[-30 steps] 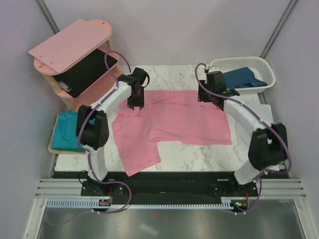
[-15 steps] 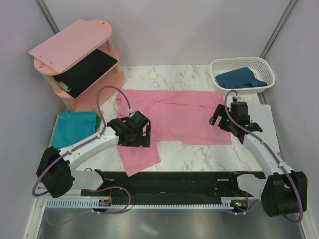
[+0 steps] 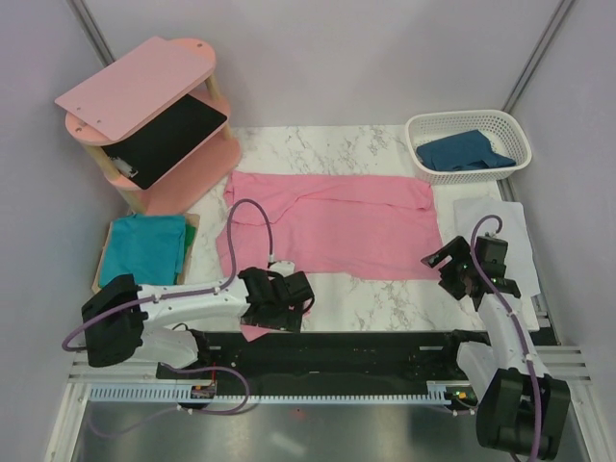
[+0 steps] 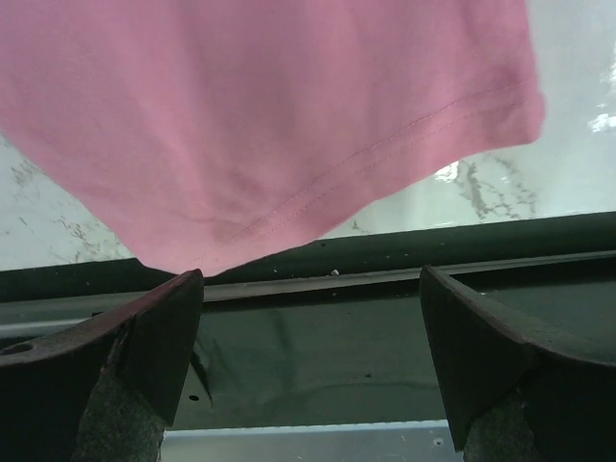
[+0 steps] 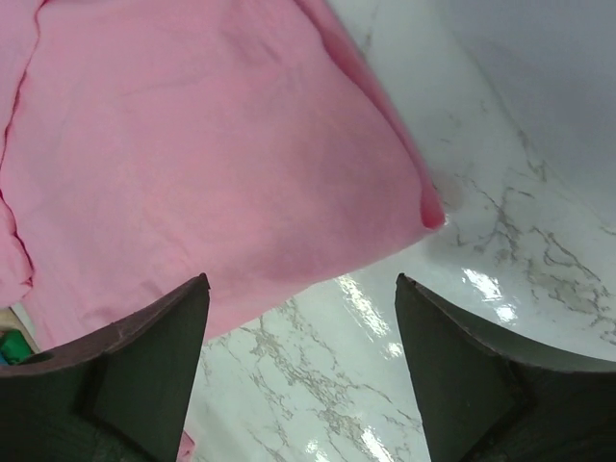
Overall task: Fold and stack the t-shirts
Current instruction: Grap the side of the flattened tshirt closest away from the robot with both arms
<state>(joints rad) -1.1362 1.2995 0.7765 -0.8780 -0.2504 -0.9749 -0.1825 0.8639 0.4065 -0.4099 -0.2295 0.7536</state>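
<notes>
The left gripper (image 4: 310, 279), spread wide, is hovering over the hem of the pink t-shirt (image 3: 327, 217) at the table (image 3: 385, 298) edge. The right gripper (image 5: 300, 281) (also spread) is hanging over bare marble beside its corner.

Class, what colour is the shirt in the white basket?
The soft shirt is dark blue; top view.

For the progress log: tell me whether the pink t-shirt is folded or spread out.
Partly folded. The pink t-shirt, its far side folded in, lies across the marble table, with one corner reaching over its near edge.
</notes>
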